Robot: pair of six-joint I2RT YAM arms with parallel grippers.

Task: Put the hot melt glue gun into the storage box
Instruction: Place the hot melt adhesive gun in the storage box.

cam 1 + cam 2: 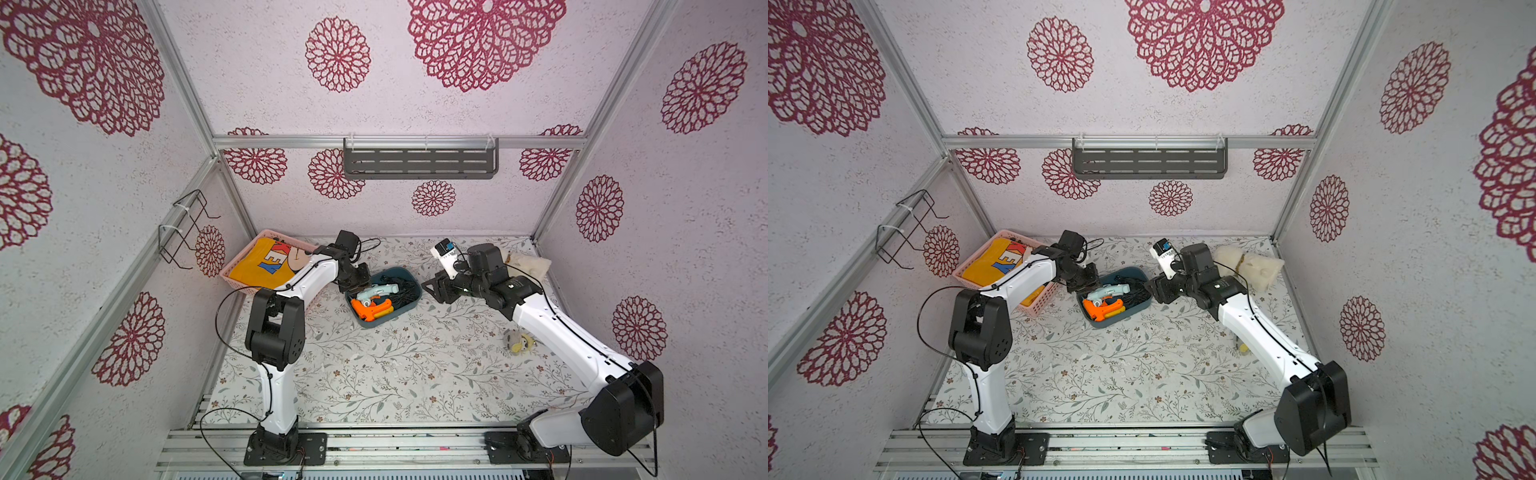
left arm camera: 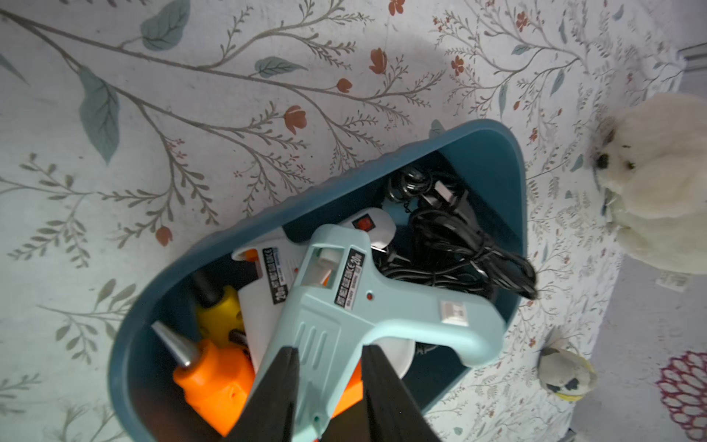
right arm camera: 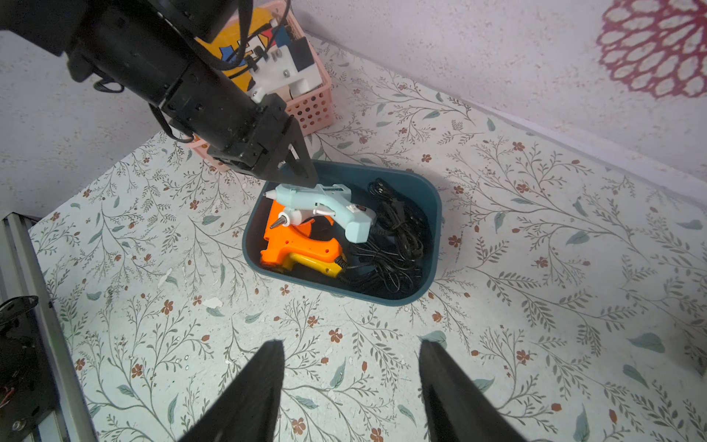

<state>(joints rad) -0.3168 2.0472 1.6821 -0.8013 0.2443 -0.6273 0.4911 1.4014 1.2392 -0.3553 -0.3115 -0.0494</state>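
Observation:
The dark teal storage box (image 1: 386,322) (image 1: 1121,322) (image 3: 430,199) sits mid-table towards the back. A light blue hot melt glue gun (image 1: 376,292) (image 1: 1108,292) (image 2: 344,306) (image 3: 325,199) lies on top of the pile inside it. My left gripper (image 2: 329,346) (image 1: 360,286) (image 3: 300,178) is opening around that gun's barrel, one finger on each side. Under it are an orange gun (image 3: 298,245), a yellow gun (image 3: 313,264), a white gun (image 2: 267,275) and tangled black cords (image 3: 394,245). My right gripper (image 3: 352,342) (image 1: 430,286) hangs open and empty just right of the box.
A pink lattice basket (image 1: 226,270) with a yellow cloth stands at the back left, close behind my left arm. A white plush (image 1: 1250,266) lies at the back right, and a small grey-yellow plush (image 1: 517,340) sits beside my right arm. A grey shelf (image 1: 419,162) hangs on the back wall.

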